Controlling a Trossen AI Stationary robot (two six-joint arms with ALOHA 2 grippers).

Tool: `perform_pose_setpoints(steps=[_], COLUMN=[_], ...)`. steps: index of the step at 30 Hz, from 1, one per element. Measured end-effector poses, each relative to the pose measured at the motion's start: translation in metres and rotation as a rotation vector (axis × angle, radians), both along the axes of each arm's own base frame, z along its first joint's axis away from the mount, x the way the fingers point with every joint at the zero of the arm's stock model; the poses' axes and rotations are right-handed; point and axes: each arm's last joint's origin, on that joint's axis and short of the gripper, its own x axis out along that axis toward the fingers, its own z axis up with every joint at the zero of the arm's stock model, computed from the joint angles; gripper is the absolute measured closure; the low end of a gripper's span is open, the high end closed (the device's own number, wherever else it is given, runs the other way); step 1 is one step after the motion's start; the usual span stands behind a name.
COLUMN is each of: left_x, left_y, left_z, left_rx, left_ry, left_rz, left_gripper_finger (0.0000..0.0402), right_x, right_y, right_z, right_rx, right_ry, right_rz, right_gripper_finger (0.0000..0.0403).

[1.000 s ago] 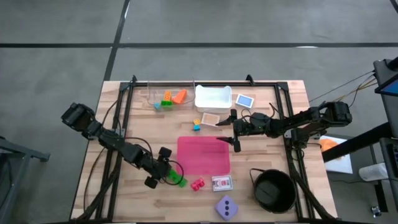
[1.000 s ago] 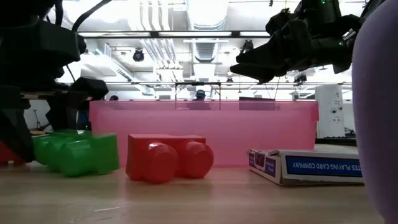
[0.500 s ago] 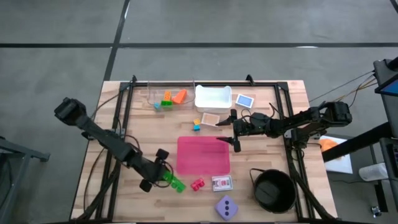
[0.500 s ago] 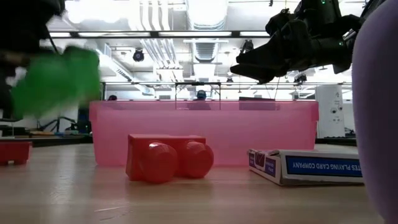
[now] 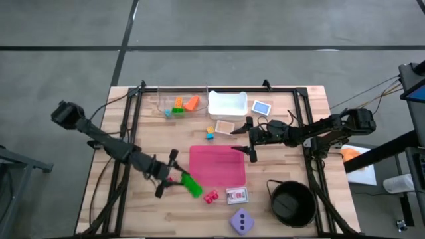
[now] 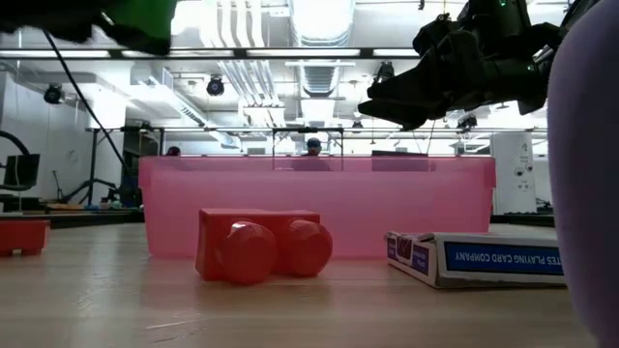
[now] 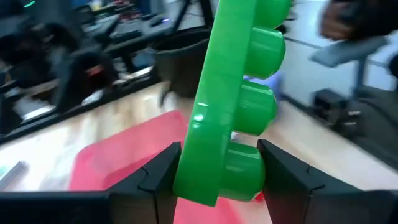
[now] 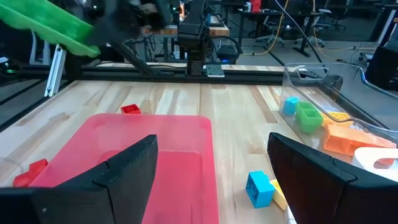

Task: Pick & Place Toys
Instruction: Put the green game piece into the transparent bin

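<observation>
Green brick (image 5: pixel 191 186) lifted off table, red brick (image 5: pixel 211 196) beside pink mat (image 5: pixel 217 166).

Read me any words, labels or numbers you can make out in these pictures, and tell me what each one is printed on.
"PLAYING CARD COMPANY": white letters on the blue side of the flat cardboard playing-card box lying on the wooden table. An earlier word on that line is too blurred to read.
Print on the box's end face: too small to read.
No other readable text.

Left tool (image 5: pixel 174 178) clamped (raised); right tool (image 5: pixel 248 141) hovering, fingers apart
</observation>
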Motion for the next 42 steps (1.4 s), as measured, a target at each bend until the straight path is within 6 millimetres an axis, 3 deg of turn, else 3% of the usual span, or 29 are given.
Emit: perform_pose_setpoints(steps=[10, 16, 24, 29, 34, 42], left_x=[0.016, 0.02, 0.003, -0.017, -0.031, -0.027], left_y=[0.059, 0.11, 0.186, 0.222, 0.24, 0.247], left_z=[-0.004, -0.005, -0.012, -0.016, -0.019, -0.029], left_rx=[-0.071, -0.076, -0.099, -0.102, -0.11, -0.077], left_ry=[-0.1, -0.094, -0.032, 0.002, 0.032, 0.046], left_rz=[0.176, 0.368, 0.684, 0.855, 0.962, 0.993], left_gripper_finger=[0.0223, 0.0224, 0.0224, 0.0224, 0.0225, 0.0228], right_x=[0.0, 0.0, 0.0, 0.0, 0.0, 0.0], right_y=[0.0, 0.0, 0.0, 0.0, 0.0, 0.0], right_z=[0.0, 0.0, 0.0, 0.0, 0.0, 0.0], right_rx=[-0.002, -0.002, -0.002, -0.002, -0.003, -0.007], right_ry=[-0.001, -0.001, -0.001, -0.001, -0.001, 0.0], right_rz=[0.0, 0.0, 0.0, 0.0, 0.0, 0.001], right_gripper_finger=[0.0101, 0.0101, 0.0101, 0.0101, 0.0101, 0.0101])
